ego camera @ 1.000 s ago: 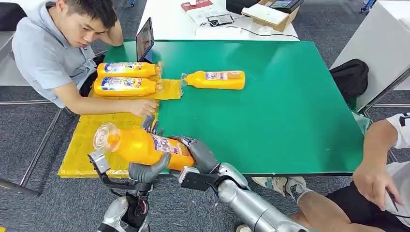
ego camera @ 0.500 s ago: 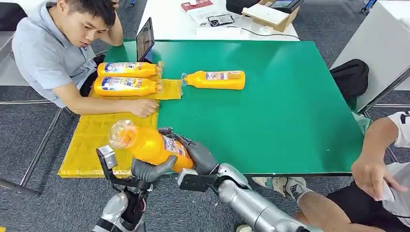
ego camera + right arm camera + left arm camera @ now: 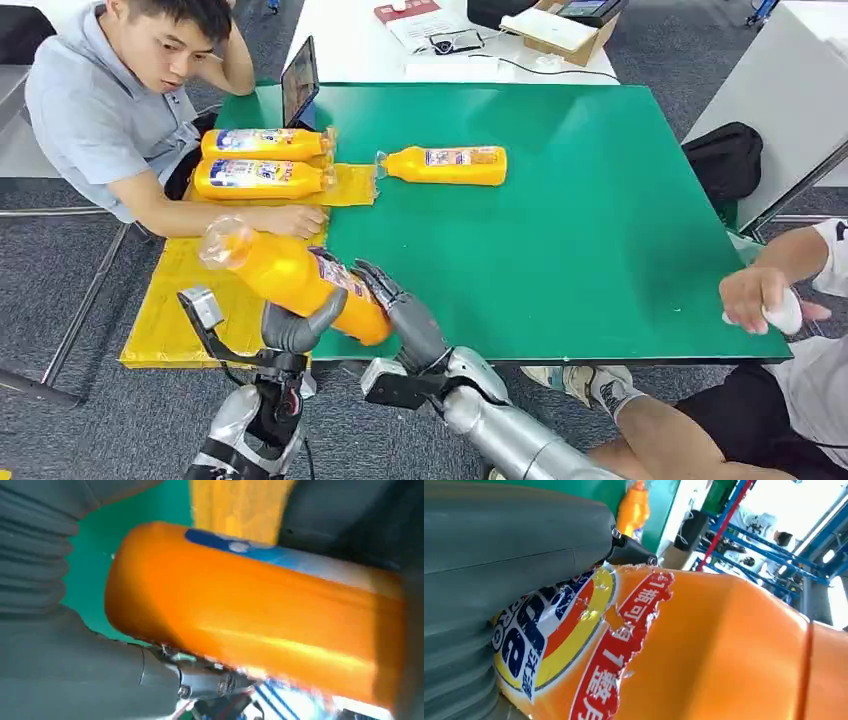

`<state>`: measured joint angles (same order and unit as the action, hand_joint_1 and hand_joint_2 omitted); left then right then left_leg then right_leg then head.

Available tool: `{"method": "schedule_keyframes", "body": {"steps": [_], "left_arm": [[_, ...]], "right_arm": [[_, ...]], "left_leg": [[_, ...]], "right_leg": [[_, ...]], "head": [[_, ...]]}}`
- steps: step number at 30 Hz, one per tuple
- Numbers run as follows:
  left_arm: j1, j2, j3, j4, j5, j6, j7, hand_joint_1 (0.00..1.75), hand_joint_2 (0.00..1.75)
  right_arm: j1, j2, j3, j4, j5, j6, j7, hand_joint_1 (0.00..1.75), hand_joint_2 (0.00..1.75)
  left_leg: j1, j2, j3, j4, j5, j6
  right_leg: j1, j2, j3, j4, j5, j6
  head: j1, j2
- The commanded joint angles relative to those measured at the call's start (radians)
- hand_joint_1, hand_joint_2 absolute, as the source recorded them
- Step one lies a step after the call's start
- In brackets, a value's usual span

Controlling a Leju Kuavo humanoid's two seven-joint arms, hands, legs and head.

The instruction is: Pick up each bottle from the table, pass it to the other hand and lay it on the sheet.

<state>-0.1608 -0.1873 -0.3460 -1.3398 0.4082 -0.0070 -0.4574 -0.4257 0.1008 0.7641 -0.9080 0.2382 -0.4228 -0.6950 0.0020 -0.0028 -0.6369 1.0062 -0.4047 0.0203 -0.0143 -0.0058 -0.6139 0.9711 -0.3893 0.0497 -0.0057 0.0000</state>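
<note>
The left hand (image 3: 300, 325) holds the orange bottle (image 3: 290, 280) from below, with its thick thumb curled up around the bottle's body. In the left wrist view this thumb (image 3: 514, 545) presses on the torn label of the bottle (image 3: 704, 650). The right hand (image 3: 400, 310) is at the bottom end of the same bottle; its fingers (image 3: 375, 280) are partly spread and lie against the bottle. Whether they really clamp it, I cannot tell. In the right wrist view the bottle (image 3: 250, 610) is close in front of the hand, and it is blurred.

The bottle is in the air, tilted, with its cap end up and pointing to the left. It is above the near edge of the green table (image 3: 560, 220), where the yellow sheet (image 3: 190, 290) meets the green.

Two other bottles (image 3: 262, 162) lie side by side on the far part of the sheet. One more bottle (image 3: 445, 165) lies on the green table. A person's hand (image 3: 295, 220) rests on the sheet.
</note>
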Motion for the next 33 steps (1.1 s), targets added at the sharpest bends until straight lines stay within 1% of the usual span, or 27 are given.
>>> {"method": "schedule_keyframes", "body": {"steps": [1, 3, 4, 5, 7, 10, 11, 12, 13, 14, 15, 16, 17, 18, 19, 20, 21, 22, 23, 24, 25, 26, 28, 29, 31, 32, 33], "left_arm": [[-0.151, 0.042, 0.064, 0.168, -0.316, 0.344, -0.117, 1.75, 1.75], [-0.172, 0.061, 0.079, 0.201, -0.392, 0.354, -0.101, 1.75, 1.75], [-0.185, 0.069, 0.078, 0.217, -0.415, 0.335, -0.085, 1.75, 1.75], [-0.207, 0.078, 0.065, 0.233, -0.447, 0.302, -0.066, 1.75, 1.75], [-0.239, 0.093, 0.026, 0.247, -0.585, 0.345, -0.042, 1.75, 1.75], [-0.249, 0.098, 0.016, 0.252, -0.629, 0.360, -0.028, 1.75, 1.75], [-0.264, 0.103, 0.002, 0.269, -0.694, 0.378, -0.004, 1.75, 1.75], [-0.281, 0.115, -0.020, 0.290, -0.762, 0.381, 0.018, 1.75, 1.75], [-0.295, 0.122, -0.029, 0.308, -0.796, 0.381, 0.035, 1.75, 1.75], [-0.329, 0.127, -0.042, 0.353, -0.856, 0.375, 0.069, 1.75, 1.75], [-0.365, 0.132, -0.052, 0.408, -0.913, 0.356, 0.100, 1.75, 1.75], [-0.398, 0.134, -0.059, 0.463, -0.959, 0.337, 0.124, 1.75, 1.75], [-0.440, 0.138, -0.075, 0.529, -1.016, 0.315, 0.158, 1.75, 1.75], [-0.468, 0.138, -0.084, 0.581, -1.066, 0.312, 0.177, 1.75, 1.75], [-0.480, 0.138, -0.088, 0.601, -1.078, 0.304, 0.184, 1.75, 1.75], [-0.503, 0.135, -0.085, 0.646, -1.086, 0.278, 0.190, 1.75, 1.75], [-0.529, 0.139, -0.097, 0.692, -1.118, 0.260, 0.213, 1.75, 1.75], [-0.537, 0.143, -0.106, 0.702, -1.136, 0.263, 0.218, 1.75, 1.75], [-0.537, 0.143, -0.106, 0.702, -1.136, 0.263, 0.218, 1.75, 1.75], [-0.586, 0.147, -0.127, 0.788, -1.202, 0.257, 0.256, 1.75, 1.75], [-0.626, 0.148, -0.141, 0.859, -1.256, 0.239, 0.291, 1.75, 1.75], [-0.626, 0.148, -0.141, 0.859, -1.256, 0.239, 0.291, 1.75, 1.75], [-0.626, 0.148, -0.141, 0.859, -1.256, 0.239, 0.291, 1.75, 1.75], [-0.652, 0.155, -0.162, 0.902, -1.306, 0.244, 0.318, 1.75, 1.75], [-0.675, 0.160, -0.191, 0.950, -1.379, 0.247, 0.381, 1.75, 1.75], [-0.684, 0.168, -0.214, 0.970, -1.418, 0.249, 0.406, 1.75, 1.75], [-0.686, 0.166, -0.207, 0.982, -1.422, 0.248, 0.424, 1.75, 1.75]], "right_arm": [[0.093, -0.133, 0.029, -0.347, -0.037, -0.224, -0.003, 0.00, 0.00], [0.102, -0.128, -0.050, -0.376, -0.032, -0.270, -0.003, 0.00, 0.00], [0.119, -0.117, -0.118, -0.410, -0.011, -0.275, -0.003, 0.00, 0.00], [0.127, -0.116, -0.155, -0.444, -0.013, -0.275, -0.003, 0.00, 0.00], [0.131, -0.107, -0.189, -0.467, -0.049, -0.248, -0.003, 0.00, 0.00], [0.138, -0.105, -0.199, -0.480, -0.047, -0.243, -0.003, 0.00, 0.00], [0.157, -0.100, -0.208, -0.501, -0.050, -0.237, -0.003, 0.00, 0.00], [0.166, -0.095, -0.219, -0.504, -0.054, -0.224, -0.003, 0.00, 0.00], [0.172, -0.093, -0.224, -0.508, -0.056, -0.215, -0.003, 0.00, 0.00], [0.186, -0.092, -0.234, -0.509, -0.057, -0.198, -0.003, 0.00, 0.00], [0.202, -0.087, -0.248, -0.504, -0.051, -0.170, -0.003, 0.00, 0.00], [0.215, -0.085, -0.255, -0.502, -0.044, -0.149, -0.003, 0.00, 0.00], [0.233, -0.082, -0.264, -0.506, -0.047, -0.135, -0.003, 0.00, 0.00], [0.248, -0.076, -0.276, -0.506, -0.051, -0.121, -0.003, 0.00, 0.00], [0.253, -0.075, -0.278, -0.510, -0.053, -0.115, -0.003, 0.00, 0.00], [0.265, -0.071, -0.282, -0.516, -0.053, -0.114, -0.003, 0.00, 0.00], [0.271, -0.067, -0.286, -0.513, -0.051, -0.104, -0.003, 0.00, 0.00], [0.273, -0.065, -0.287, -0.512, -0.050, -0.105, -0.003, 0.00, 0.00], [0.273, -0.065, -0.287, -0.512, -0.050, -0.105, -0.003, 0.00, 0.00], [0.281, -0.063, -0.287, -0.514, -0.033, -0.103, -0.003, 0.00, 0.00], [0.286, -0.064, -0.287, -0.507, -0.018, -0.095, -0.003, 0.00, 0.00], [0.286, -0.064, -0.287, -0.507, -0.018, -0.095, -0.003, 0.00, 0.00], [0.286, -0.064, -0.287, -0.507, -0.018, -0.095, -0.003, 0.00, 0.00], [0.286, -0.066, -0.287, -0.499, -0.010, -0.089, -0.003, 0.00, 0.00], [0.289, -0.065, -0.293, -0.483, 0.000, -0.078, -0.003, 0.00, 0.00], [0.291, -0.066, -0.295, -0.480, 0.002, -0.075, -0.003, 0.00, 0.00], [0.292, -0.064, -0.300, -0.475, -0.001, -0.069, -0.003, 0.00, 0.00]], "left_leg": [[0.001, -0.004, 0.005, 0.000, -0.002, -0.001], [0.000, -0.001, 0.003, -0.001, -0.001, -0.001], [0.000, -0.001, 0.006, 0.000, -0.002, -0.002], [0.000, -0.003, 0.004, -0.001, -0.001, -0.001], [0.001, -0.005, 0.002, 0.001, -0.001, -0.001], [0.000, -0.002, 0.000, 0.000, 0.000, 0.000], [0.000, -0.002, 0.004, 0.001, -0.002, -0.001], [0.000, -0.003, 0.002, 0.000, -0.001, -0.001], [0.001, -0.004, 0.005, 0.001, -0.002, -0.001], [0.000, -0.003, 0.002, -0.001, 0.000, -0.001], [0.001, -0.003, 0.005, 0.000, -0.002, -0.001], [0.001, -0.003, 0.003, -0.001, 0.000, -0.001], [0.001, -0.005, 0.007, 0.000, -0.002, -0.002], [0.001, -0.005, 0.005, -0.001, -0.001, -0.001], [0.001, -0.004, 0.003, -0.001, 0.000, -0.001], [0.001, -0.005, 0.004, 0.000, 0.000, -0.001], [0.001, -0.003, 0.002, 0.000, 0.000, -0.001], [0.001, -0.003, 0.005, 0.000, -0.002, -0.001], [0.001, -0.002, 0.002, 0.000, 0.000, -0.001], [0.001, -0.002, 0.006, 0.000, -0.002, -0.001], [0.001, -0.002, 0.004, 0.000, -0.001, -0.001], [0.001, -0.002, 0.002, 0.000, 0.000, -0.001], [0.001, -0.001, 0.003, 0.000, -0.001, -0.001], [0.001, -0.001, 0.005, 0.001, -0.002, -0.001], [0.001, 0.000, 0.003, 0.000, -0.001, -0.001], [0.001, 0.000, 0.005, 0.001, -0.003, -0.001], [0.001, -0.001, 0.004, 0.000, -0.001, -0.001]], "right_leg": [[0.001, -0.004, 0.006, 0.000, -0.003, -0.002], [0.000, -0.001, 0.003, 0.000, -0.001, -0.002], [0.001, -0.001, 0.006, 0.001, -0.003, -0.003], [0.001, -0.003, 0.004, 0.000, -0.002, -0.002], [0.001, -0.004, 0.004, 0.001, -0.002, -0.002], [0.000, -0.001, 0.001, 0.000, 0.000, -0.001], [0.001, -0.002, 0.005, 0.002, -0.003, -0.002], [0.001, -0.003, 0.003, 0.000, -0.001, -0.001], [0.001, -0.003, 0.006, 0.001, -0.003, -0.002], [0.000, -0.003, 0.003, 0.000, -0.001, -0.001], [0.001, -0.003, 0.007, 0.000, -0.003, -0.002], [0.001, -0.003, 0.004, 0.000, -0.001, -0.002], [0.001, -0.004, 0.008, 0.000, -0.003, -0.003], [0.001, -0.005, 0.006, 0.000, -0.002, -0.002], [0.001, -0.004, 0.004, 0.000, -0.001, -0.001], [0.001, -0.005, 0.006, 0.000, -0.002, -0.002], [0.001, -0.002, 0.003, 0.000, -0.001, -0.001], [0.001, -0.003, 0.006, 0.001, -0.003, -0.002], [0.001, -0.002, 0.003, 0.000, -0.001, -0.001], [0.001, -0.002, 0.006, 0.001, -0.002, -0.003], [0.001, -0.002, 0.005, 0.001, -0.002, -0.002], [0.001, -0.002, 0.003, 0.000, -0.001, -0.001], [0.001, -0.001, 0.003, 0.000, -0.001, -0.001], [0.001, -0.001, 0.006, 0.001, -0.002, -0.002], [0.001, 0.000, 0.003, 0.001, -0.001, -0.001], [0.002, 0.000, 0.006, 0.002, -0.003, -0.002], [0.001, 0.000, 0.004, 0.000, -0.001, -0.002]], "head": [[0.000, 0.000], [0.000, 0.000], [0.000, 0.000], [0.000, 0.000], [0.000, 0.000], [0.000, 0.000], [0.000, 0.000], [0.000, 0.000], [0.000, 0.000], [0.000, 0.000], [0.000, 0.000], [0.000, 0.000], [0.000, 0.000], [0.000, 0.000], [0.000, 0.000], [0.000, 0.000], [0.000, 0.000], [0.000, 0.000], [0.000, 0.000], [0.000, 0.000], [0.000, 0.000], [0.000, 0.000], [0.000, 0.000], [0.000, 0.000], [0.000, 0.000], [0.000, 0.000], [0.000, 0.000]]}}
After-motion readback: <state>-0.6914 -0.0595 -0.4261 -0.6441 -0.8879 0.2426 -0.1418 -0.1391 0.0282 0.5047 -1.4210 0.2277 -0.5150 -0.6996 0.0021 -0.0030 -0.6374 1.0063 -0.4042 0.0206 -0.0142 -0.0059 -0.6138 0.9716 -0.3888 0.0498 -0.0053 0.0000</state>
